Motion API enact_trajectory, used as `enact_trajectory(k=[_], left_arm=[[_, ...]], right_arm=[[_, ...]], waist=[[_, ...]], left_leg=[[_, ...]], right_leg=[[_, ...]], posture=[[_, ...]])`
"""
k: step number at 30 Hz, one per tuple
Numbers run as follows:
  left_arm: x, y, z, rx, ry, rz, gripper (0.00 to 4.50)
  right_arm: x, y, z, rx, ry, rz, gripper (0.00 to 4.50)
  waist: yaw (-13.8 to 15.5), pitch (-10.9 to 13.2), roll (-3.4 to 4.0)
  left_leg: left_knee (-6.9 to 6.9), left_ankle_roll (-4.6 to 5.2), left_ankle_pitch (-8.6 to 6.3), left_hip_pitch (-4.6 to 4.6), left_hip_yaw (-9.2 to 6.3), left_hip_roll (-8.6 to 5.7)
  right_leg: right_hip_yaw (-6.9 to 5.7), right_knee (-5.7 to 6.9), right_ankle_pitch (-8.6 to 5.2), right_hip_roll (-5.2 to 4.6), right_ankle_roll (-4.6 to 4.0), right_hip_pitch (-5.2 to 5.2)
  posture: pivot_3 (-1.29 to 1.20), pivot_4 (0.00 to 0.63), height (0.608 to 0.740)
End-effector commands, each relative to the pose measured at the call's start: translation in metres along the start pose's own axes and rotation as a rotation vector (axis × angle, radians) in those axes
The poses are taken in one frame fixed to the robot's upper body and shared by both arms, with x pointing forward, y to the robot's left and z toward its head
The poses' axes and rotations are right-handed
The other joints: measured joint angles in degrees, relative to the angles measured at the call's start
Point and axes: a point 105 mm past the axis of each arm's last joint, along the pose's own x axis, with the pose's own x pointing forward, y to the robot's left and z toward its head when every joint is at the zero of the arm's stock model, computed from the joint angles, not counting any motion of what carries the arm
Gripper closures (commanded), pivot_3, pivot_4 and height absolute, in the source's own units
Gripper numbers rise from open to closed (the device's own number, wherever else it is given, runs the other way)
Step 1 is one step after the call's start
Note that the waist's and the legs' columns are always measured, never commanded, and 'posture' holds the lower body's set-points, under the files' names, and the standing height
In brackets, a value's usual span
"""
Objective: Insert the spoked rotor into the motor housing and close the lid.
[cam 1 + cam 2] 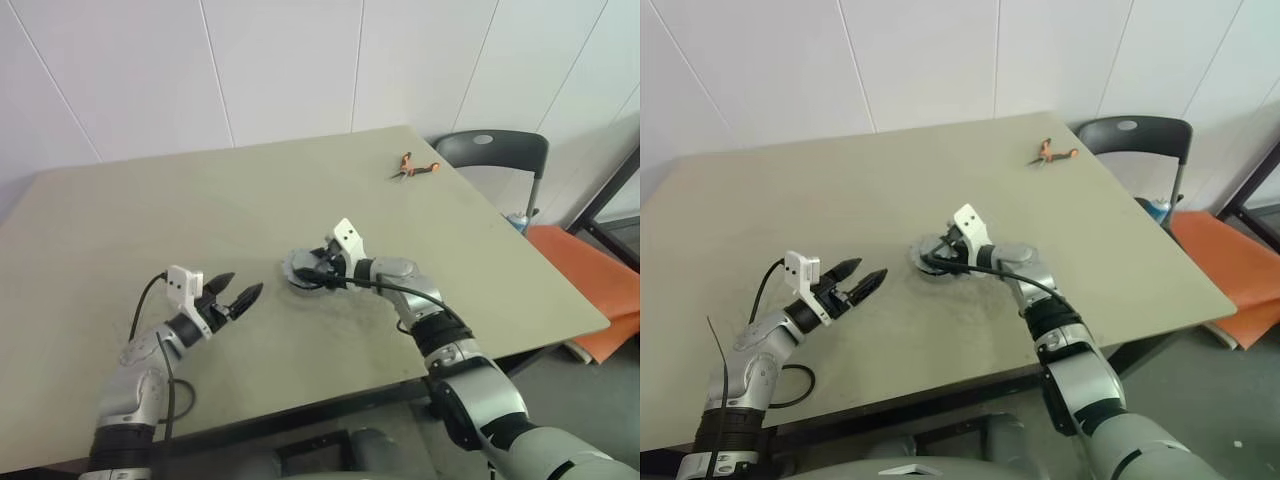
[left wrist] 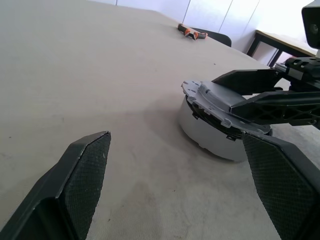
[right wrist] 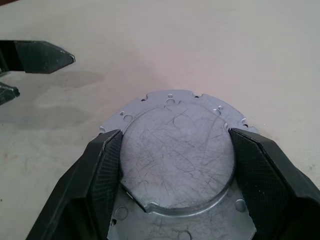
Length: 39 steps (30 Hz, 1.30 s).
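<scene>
— While the right gripper [image 3: 175, 165] sits over the middle of the table [image 1: 150, 210], what is between its fingers?
— It holds the lid [image 3: 175, 150], the round grey disc. One black finger presses on each side of the raised part.
— Where is the lid?
— It lies a bit tilted on top of the motor housing [image 2: 210, 135].
— And the left gripper [image 1: 238, 292]?
— Its fingers are wide apart and hold nothing. It hangs just beside the housing, pointing at it.
</scene>
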Motion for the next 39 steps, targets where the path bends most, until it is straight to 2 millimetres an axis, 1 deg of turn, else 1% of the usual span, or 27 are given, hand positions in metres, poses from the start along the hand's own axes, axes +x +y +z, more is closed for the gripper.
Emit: enact_trajectory(k=[1, 4, 7, 10, 14, 19, 24, 33, 36, 39], left_arm=[[0.002, -0.002, 0.008, 0.026, -0.025, -0.014, 0.0], [0.002, -0.002, 0.009, 0.026, -0.025, -0.016, 0.0], [0.002, -0.002, 0.009, 0.026, -0.026, -0.016, 0.0], [0.002, -0.002, 0.009, 0.025, -0.027, -0.017, 0.0], [0.002, -0.002, 0.009, 0.025, -0.026, -0.015, 0.0], [0.002, -0.002, 0.009, 0.024, -0.028, -0.016, 0.0], [0.002, -0.002, 0.008, 0.022, -0.028, -0.017, 0.0], [0.002, -0.003, 0.003, 0.019, -0.014, -0.02, 0.0], [0.002, -0.002, 0.002, 0.019, -0.013, -0.019, 0.0], [0.002, -0.002, 0.002, 0.019, -0.012, -0.021, 0.0]], right_arm=[[-0.005, -0.006, 0.023, -0.069, -0.016, 0.014, 1.47], [-0.012, -0.016, 0.04, -0.076, -0.044, -0.008, 1.47], [-0.015, -0.023, 0.045, -0.095, -0.04, -0.03, 1.47], [-0.017, -0.028, 0.042, -0.132, -0.003, -0.058, 1.47], [-0.015, -0.028, 0.039, -0.132, 0.028, -0.06, 1.47], [-0.013, -0.029, 0.03, -0.14, 0.075, -0.074, 1.47], [-0.012, -0.027, 0.029, -0.132, 0.069, -0.071, 1.47], [-0.009, -0.021, 0.021, -0.11, 0.066, -0.053, 1.47], [-0.008, -0.022, 0.021, -0.106, 0.066, -0.062, 1.47], [-0.008, -0.028, 0.021, -0.103, 0.067, -0.106, 1.47]], waist=[[0.0, 0.0, 0.0], [0.0, 0.0, 0.0], [0.1, 0.0, 0.01], [0.1, 0.0, 0.01], [0.1, 0.0, 0.01], [0.1, 0.0, 0.01], [0.1, 0.0, 0.0], [0.0, 0.0, 0.0], [0.0, 0.0, 0.0], [0.0, 0.0, -0.01]], left_leg=[[0.0, 0.0, 0.0, 0.0, 0.0, 0.0], [0.01, 0.0, 0.0, 0.0, 0.0, -0.01], [0.01, 0.0, 0.0, -0.01, -0.01, -0.01], [0.0, 0.0, 0.0, -0.02, -0.01, -0.02], [0.0, 0.0, 0.0, -0.02, 0.0, -0.04], [0.01, 0.0, 0.0, -0.01, 0.0, -0.04], [0.03, 0.0, 0.0, 0.0, 0.0, -0.04], [0.04, 0.0, 0.0, 0.01, 0.0, -0.04], [0.06, 0.0, 0.0, 0.02, 0.0, -0.04], [0.09, 0.0, 0.0, 0.02, 0.0, -0.04]], right_leg=[[0.0, 0.0, 0.0, 0.0, 0.0, 0.0], [0.0, 0.01, 0.0, -0.01, 0.0, 0.0], [0.0, 0.01, 0.0, -0.01, 0.0, 0.0], [-0.01, -0.01, 0.0, -0.02, -0.01, 0.0], [0.0, 0.0, 0.01, -0.05, -0.01, 0.0], [0.0, 0.02, 0.01, -0.05, -0.01, 0.0], [0.0, 0.05, 0.01, -0.06, -0.01, 0.0], [0.0, 0.09, 0.02, -0.05, -0.01, 0.0], [0.0, 0.13, 0.02, -0.05, -0.01, 0.0], [0.0, 0.17, 0.02, -0.05, -0.02, 0.0]], posture=[[0.0, 0.0, 0.74], [0.0, 0.0, 0.74], [0.0, 0.0, 0.74], [0.0, 0.0, 0.74], [0.0, 0.0, 0.74], [0.0, 0.0, 0.74], [0.0, 0.0, 0.74], [0.0, 0.0, 0.74], [0.0, 0.0, 0.74], [0.0, 0.0, 0.74]])
